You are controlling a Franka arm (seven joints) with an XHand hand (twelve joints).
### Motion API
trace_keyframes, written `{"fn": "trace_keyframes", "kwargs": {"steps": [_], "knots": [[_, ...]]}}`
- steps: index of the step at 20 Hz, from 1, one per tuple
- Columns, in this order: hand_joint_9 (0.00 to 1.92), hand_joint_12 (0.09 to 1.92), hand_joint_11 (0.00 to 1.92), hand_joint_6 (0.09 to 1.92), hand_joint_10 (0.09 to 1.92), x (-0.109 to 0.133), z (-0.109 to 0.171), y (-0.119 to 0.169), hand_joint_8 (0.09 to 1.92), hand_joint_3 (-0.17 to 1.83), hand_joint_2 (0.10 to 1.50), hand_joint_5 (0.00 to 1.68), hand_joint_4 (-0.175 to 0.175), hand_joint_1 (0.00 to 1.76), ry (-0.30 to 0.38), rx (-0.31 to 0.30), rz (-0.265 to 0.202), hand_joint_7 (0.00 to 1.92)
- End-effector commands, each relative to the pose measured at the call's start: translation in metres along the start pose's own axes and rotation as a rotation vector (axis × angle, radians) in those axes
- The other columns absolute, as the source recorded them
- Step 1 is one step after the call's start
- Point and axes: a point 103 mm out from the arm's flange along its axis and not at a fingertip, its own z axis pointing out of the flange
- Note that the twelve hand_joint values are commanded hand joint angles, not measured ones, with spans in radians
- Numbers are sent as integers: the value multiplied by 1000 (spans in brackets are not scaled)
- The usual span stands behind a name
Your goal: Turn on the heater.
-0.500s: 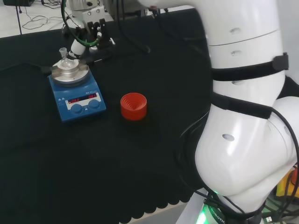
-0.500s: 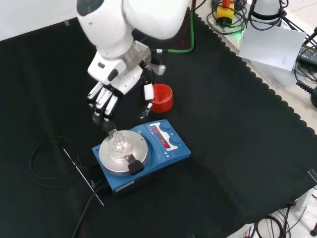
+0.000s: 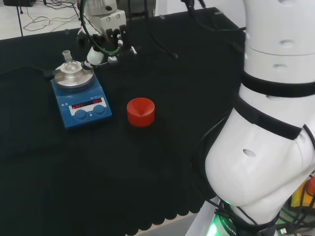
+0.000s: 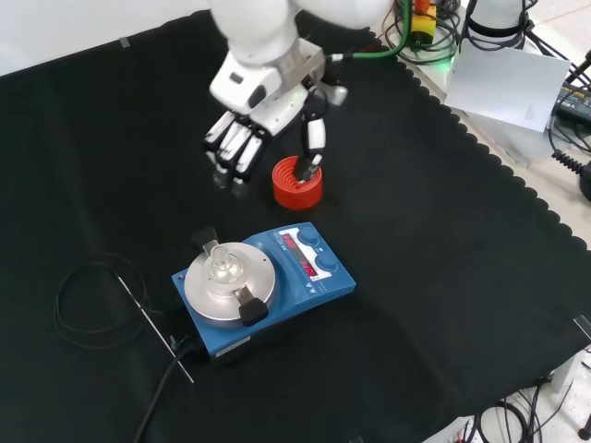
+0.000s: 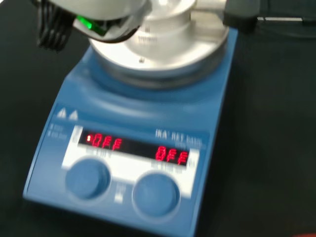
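Note:
The heater (image 4: 294, 287) is a blue hotplate with a round silver top, a red-lit display and two blue knobs (image 5: 88, 177) on its front. A small clear flask (image 4: 224, 265) stands on its plate. The hand (image 4: 261, 118) hovers above the cloth, farther off than the heater in the front view, fingers (image 4: 231, 157) hanging fairly straight and holding nothing. Its thumb (image 4: 314, 146) points down over the red ribbed ring (image 4: 297, 185). In the head view the hand (image 3: 101, 46) is just right of and behind the heater (image 3: 81, 104), clear of it. The wrist view looks at the heater's front panel (image 5: 133, 150).
The red ribbed ring (image 3: 141, 112) stands right of the heater in the head view. A black cable loop (image 4: 88, 309) and a thin probe rod (image 4: 152, 325) lie left of the heater in the front view. The arm's white links (image 3: 266, 147) stand at the head view's right.
The hand has drawn back from the flask on the heater's plate, moving up and right in the front view to beside the red ring. The heater and flask have not moved.

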Motion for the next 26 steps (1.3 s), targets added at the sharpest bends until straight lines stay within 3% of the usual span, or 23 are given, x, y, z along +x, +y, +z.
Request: {"fn": "trace_keyframes", "kwargs": {"steps": [1,8,11,15,17,20,23,26], "knots": [[470,1407,170,320,711,5,15,-73,700,625,640,427,-41,933,-6,-13,22,205],[727,1341,387,374,645,7,50,-105,735,746,646,464,-38,1033,-2,76,9,478],[797,1325,432,419,633,23,62,-106,755,765,650,473,-36,1048,2,91,1,586],[986,1283,554,552,636,40,71,-106,854,789,674,493,-37,1081,-2,118,-24,886],[1092,1241,672,615,712,49,76,-105,930,796,694,501,-43,1103,-17,138,-36,1026],[1210,1094,914,718,858,61,83,-102,1105,888,631,510,-69,1338,-37,174,-55,1090],[1340,944,1143,804,1072,72,88,-97,1283,833,717,466,-82,1242,-51,196,-68,1264],[1403,1021,1131,843,1272,80,91,-90,1472,808,771,422,-85,1293,-58,222,-79,1339]]}}
